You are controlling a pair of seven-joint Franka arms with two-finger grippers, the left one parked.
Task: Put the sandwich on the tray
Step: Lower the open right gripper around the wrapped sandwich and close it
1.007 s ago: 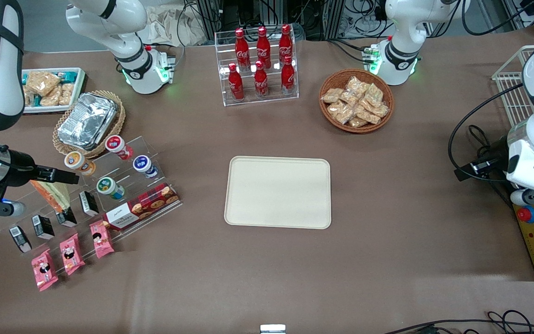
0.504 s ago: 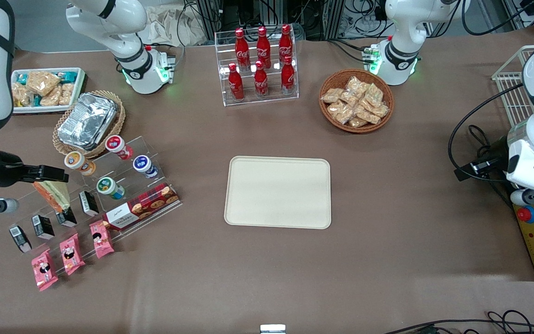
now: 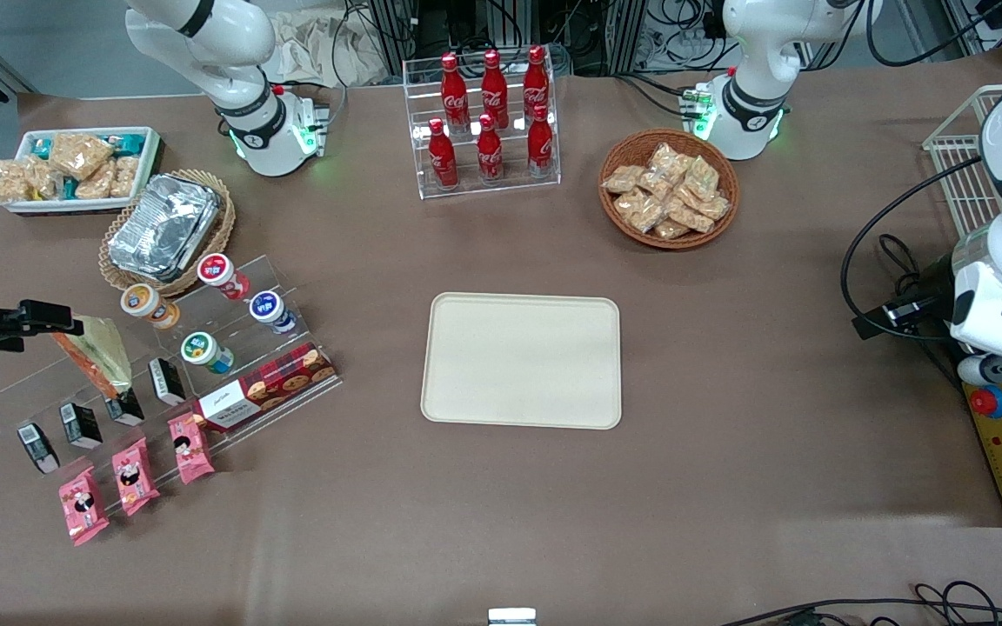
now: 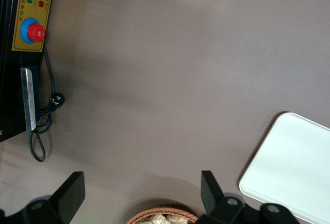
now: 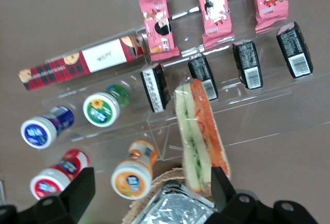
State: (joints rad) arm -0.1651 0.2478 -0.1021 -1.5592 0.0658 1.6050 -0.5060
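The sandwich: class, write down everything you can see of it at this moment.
The sandwich is a long wedge in clear, shiny wrap: pale bread with green and orange filling layers showing along its cut side. It lies on the clear acrylic rack, one end beside a row of small black packs, the other near the foil container. The gripper hovers open at that end; whether its fingers touch the wrap is unclear. The tray holds nothing.

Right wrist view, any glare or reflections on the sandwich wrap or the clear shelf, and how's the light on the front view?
Right wrist view: the sandwich wrap shows little glare, the acrylic shelf shows pale edge reflections, and the open gripper's right finger overlaps the sandwich's end. Front view: even overhead light, with soft arm shadows on the tablecloth and bright glints on the foil container.
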